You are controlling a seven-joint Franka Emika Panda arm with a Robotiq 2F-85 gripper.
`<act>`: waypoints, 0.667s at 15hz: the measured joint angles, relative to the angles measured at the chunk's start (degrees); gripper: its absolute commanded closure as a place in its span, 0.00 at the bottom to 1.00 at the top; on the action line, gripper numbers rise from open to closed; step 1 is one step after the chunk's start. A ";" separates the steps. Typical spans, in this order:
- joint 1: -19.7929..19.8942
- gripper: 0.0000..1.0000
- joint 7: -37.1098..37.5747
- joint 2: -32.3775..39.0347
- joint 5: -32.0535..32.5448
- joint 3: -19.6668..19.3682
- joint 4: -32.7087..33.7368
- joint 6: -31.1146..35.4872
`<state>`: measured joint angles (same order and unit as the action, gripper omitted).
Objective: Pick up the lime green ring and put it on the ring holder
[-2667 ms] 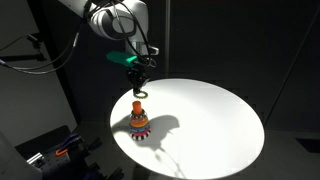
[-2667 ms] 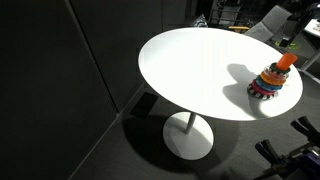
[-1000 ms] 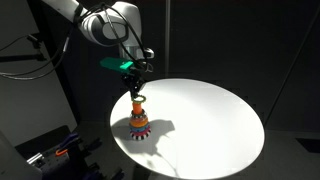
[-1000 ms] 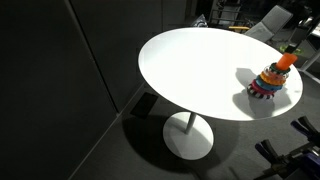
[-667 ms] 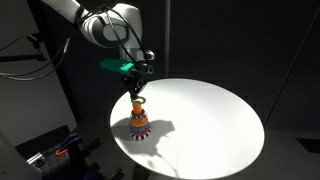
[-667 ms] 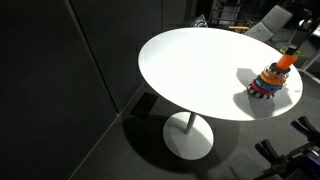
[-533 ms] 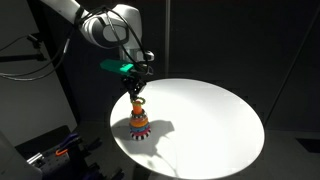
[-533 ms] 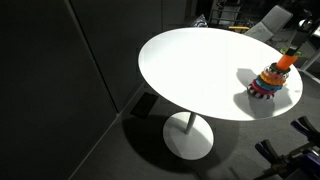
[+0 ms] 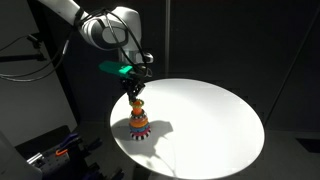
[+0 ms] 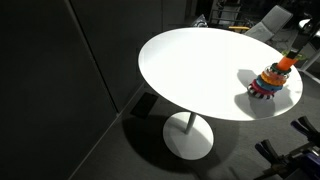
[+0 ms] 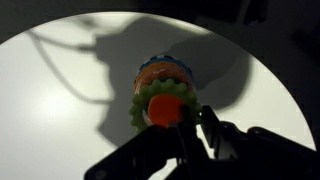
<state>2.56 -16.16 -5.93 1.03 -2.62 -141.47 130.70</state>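
Note:
The ring holder [image 9: 139, 122] stands near the edge of the white round table [image 9: 210, 120]; it also shows in the other exterior view [image 10: 273, 81] and in the wrist view [image 11: 166, 72]. My gripper [image 9: 136, 91] hangs straight above it, shut on the lime green ring [image 11: 139, 104]. In the wrist view the ring encircles the holder's orange top [image 11: 166, 109], with my dark fingers [image 11: 192, 128] pinching its near-right rim. In an exterior view the ring [image 9: 138, 100] sits level with the orange tip. The ring is only around the very top of the holder.
The table [image 10: 190, 70] stands on a single pedestal foot [image 10: 188, 137] in a dark room. Dark equipment with an orange part [image 9: 62, 150] stands on the floor beside the table. A cable shadow crosses the tabletop [image 11: 60, 70].
My gripper has come down a little with the lime green ring, from just above the holder's orange top to around it. The holder has not moved.

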 measured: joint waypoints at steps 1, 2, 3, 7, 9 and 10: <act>0.00 0.94 0.00 -0.01 0.00 0.00 -0.08 0.00; 0.00 0.94 0.00 -0.02 0.00 0.00 -0.16 0.00; 0.00 0.94 0.00 -0.06 0.00 0.00 -0.27 0.03; 0.00 0.94 0.00 -0.47 0.00 -0.17 -0.98 1.40; 0.02 0.94 0.00 -0.61 0.00 -0.31 -1.40 2.62; 0.02 0.94 0.00 -0.66 0.00 -0.42 -1.56 3.12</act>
<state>2.58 -16.15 -6.59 1.03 -3.04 -143.03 133.82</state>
